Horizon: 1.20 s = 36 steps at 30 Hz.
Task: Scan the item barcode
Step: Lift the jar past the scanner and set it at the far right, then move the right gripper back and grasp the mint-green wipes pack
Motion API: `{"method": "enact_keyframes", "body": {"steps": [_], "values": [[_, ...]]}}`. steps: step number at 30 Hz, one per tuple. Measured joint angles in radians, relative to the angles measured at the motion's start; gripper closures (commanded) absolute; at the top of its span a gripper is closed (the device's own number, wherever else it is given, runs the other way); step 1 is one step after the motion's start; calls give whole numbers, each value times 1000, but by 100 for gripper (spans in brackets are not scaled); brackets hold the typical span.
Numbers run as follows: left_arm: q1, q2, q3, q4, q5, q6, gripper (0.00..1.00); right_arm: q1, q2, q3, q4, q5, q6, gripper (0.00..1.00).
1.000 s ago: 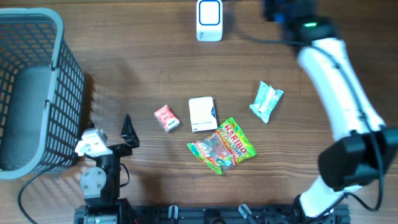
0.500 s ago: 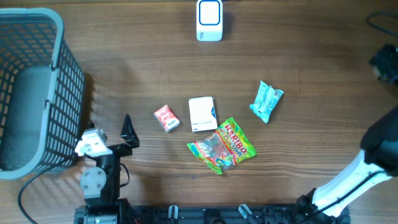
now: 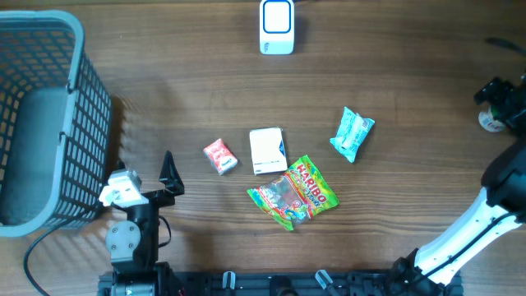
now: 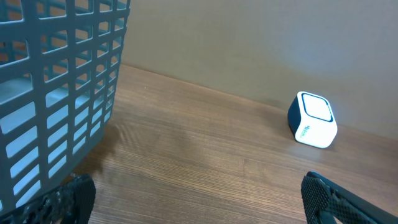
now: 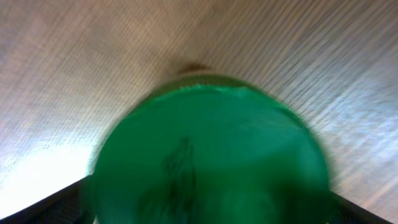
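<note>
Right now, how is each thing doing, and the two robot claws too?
basket: upright
scanner: standing, untouched
red packet: lying flat
white box: lying flat
Haribo bag: lying flat
teal packet: lying flat, apart
left gripper: open, empty
right gripper: over a blurred green thing, grip unclear

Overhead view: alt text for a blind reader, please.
A red packet, white box, gummy bag and teal packet lie on a wooden table. A white scanner sits at the far edge and a grey basket on the left. Left arm beside the basket, right arm at the right edge.
</note>
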Motion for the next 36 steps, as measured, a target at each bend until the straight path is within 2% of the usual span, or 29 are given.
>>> {"method": "enact_keyframes", "body": {"steps": [3, 8, 12, 15, 19, 22, 26, 28, 32, 34, 36], "values": [[0, 0, 0, 0, 0, 0, 0, 0, -90, 76, -70, -36, 55, 0], [0, 0, 0, 0, 0, 0, 0, 45, -349, 137, -183, -235, 185, 0], [0, 0, 0, 0, 0, 0, 0, 228, -413, 146, -358, -270, 236, 0], [0, 0, 0, 0, 0, 0, 0, 487, -386, 67, -362, -211, 248, 0], [0, 0, 0, 0, 0, 0, 0, 702, -357, -14, -338, -177, 261, 0], [0, 0, 0, 0, 0, 0, 0, 848, -333, -59, -332, -91, 344, 0], [0, 0, 0, 0, 0, 0, 0, 940, -249, -61, -342, 28, 458, 6], [0, 0, 0, 0, 0, 0, 0, 975, -154, -63, -351, 84, 514, 7], [0, 0, 0, 0, 0, 0, 0, 993, -40, -66, -394, 175, 575, 8], [0, 0, 0, 0, 0, 0, 0, 993, 0, -70, -406, 223, 595, 18], [0, 0, 0, 0, 0, 0, 0, 993, 14, -72, -410, 243, 605, 20]]}}
